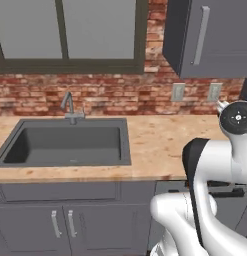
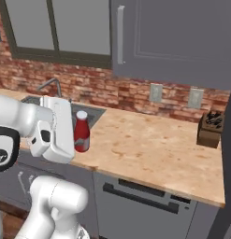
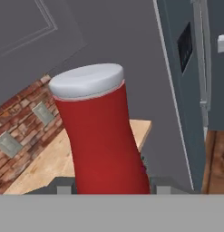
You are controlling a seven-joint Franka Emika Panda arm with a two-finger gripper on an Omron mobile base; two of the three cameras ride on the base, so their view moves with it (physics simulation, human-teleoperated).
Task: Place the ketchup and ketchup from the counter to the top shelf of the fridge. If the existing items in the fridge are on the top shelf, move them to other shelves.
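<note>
Left base view: my white arm rises through the lower right of the frame, elbow bent, a round dark joint cap at right centre. The light wood counter runs across mid-frame, with the dark grey sink basin set in at left and a grey faucet behind it. Brick wall, window and a grey upper cabinet fill the top.

Right base view: my forearm crosses from the left edge and the white hand block hangs at left centre, just above the counter's front edge. The bright red ketchup bottle with white cap stands upright directly against the right side of the hand. My finger tips are hidden here, so this view does not settle contact. A small brown block of dark items sits on the counter at far right.

Hand view: the ketchup bottle takes up the centre of the frame, tilted with the camera, white cap uppermost. My pincer shows as two dark finger tips at the bottom edge, one at each side of the bottle's base and pressed against it: clamped on the bottle. The slate-grey fridge, with its black panel, stands at right; the counter and brick wall lie at lower left.
</note>
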